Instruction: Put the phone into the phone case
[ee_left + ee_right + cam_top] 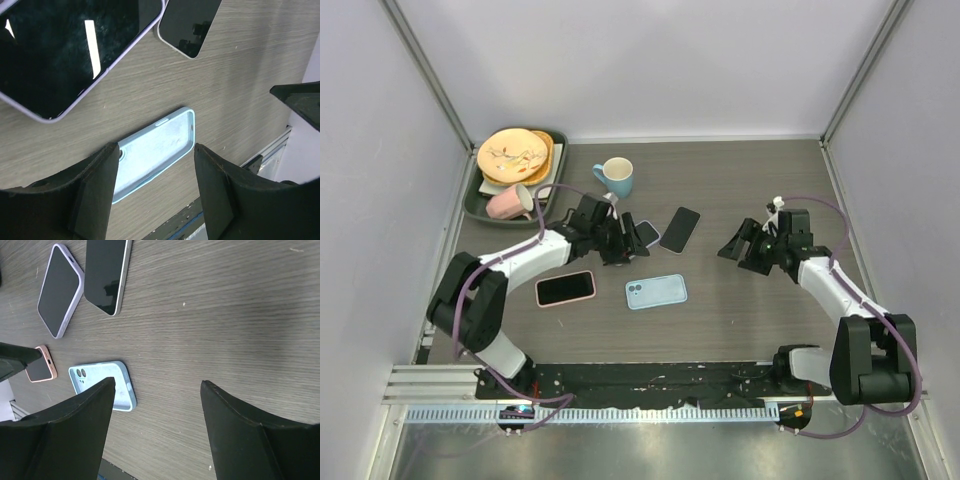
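The biggest danger here is that the left pincer [155,149] is choosing the wrong phone. Three phones are lying close together around the middle of the desk [730,185]. The lilac phone [646,233] and the pink phone [565,288] are already wearing cases, and only the black phone [680,229] is bare. The lilac one is lying just beside the black one, so a finger coming down between them may be pushing one against the other. The black phone is also lying flat, so the fingers may be sliding over its thin edge. If it is later going into the blue case [656,291] tilted or turned the wrong way round, the corners are probably not seating, and the light case may be slipping on the smooth desk.

The left pincer is released and is hovering above the blue case, with nothing between its fingers. The right pincer [157,382] is also released and empty, toward the right edge.

The black phone is lying screen up in the middle of the desk, slightly toward the far edge. It is showing dark glossy glass and a pale rim. The blue case is resting closer to the near edge, with its camera opening pointing toward the left edge.
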You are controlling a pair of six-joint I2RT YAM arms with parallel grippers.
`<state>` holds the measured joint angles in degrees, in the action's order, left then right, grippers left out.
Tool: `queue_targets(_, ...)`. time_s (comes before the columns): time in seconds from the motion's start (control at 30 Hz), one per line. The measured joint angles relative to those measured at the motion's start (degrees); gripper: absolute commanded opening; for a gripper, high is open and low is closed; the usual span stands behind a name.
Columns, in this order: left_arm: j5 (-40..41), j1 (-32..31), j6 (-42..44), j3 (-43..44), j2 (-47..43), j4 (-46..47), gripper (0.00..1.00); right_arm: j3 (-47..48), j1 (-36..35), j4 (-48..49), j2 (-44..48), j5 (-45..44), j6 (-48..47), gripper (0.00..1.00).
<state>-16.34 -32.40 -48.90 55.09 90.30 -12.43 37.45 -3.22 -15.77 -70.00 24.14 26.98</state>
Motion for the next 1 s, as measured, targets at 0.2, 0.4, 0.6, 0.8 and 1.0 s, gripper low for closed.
queue_targets(0.2,-3.5,0.6,1.5,5.0,4.2,0.2,0.65,-0.9,1.5,0.2,-1.0,2.3,0.2,0.75)
queue_targets(0.4,-5.1,0.7,4.1,12.3,9.4,-0.8,0.65,-0.2,1.5,2.5,-4.3,3.5,1.3,0.75)
queue_targets(0.6,-5.8,1.7,7.1,21.7,17.6,-4.1,0.64,3.9,0.7,5.5,-12.2,4.3,2.5,0.75)
queue_targets(0.8,-6.1,2.9,10.7,33.8,27.0,-9.3,0.64,9.8,-1.8,6.9,-21.5,4.2,3.4,0.75)
queue_targets(1.0,-6.6,3.6,13.9,45.2,35.9,-12.9,0.62,14.3,-2.8,9.2,-29.1,4.4,5.1,0.75)
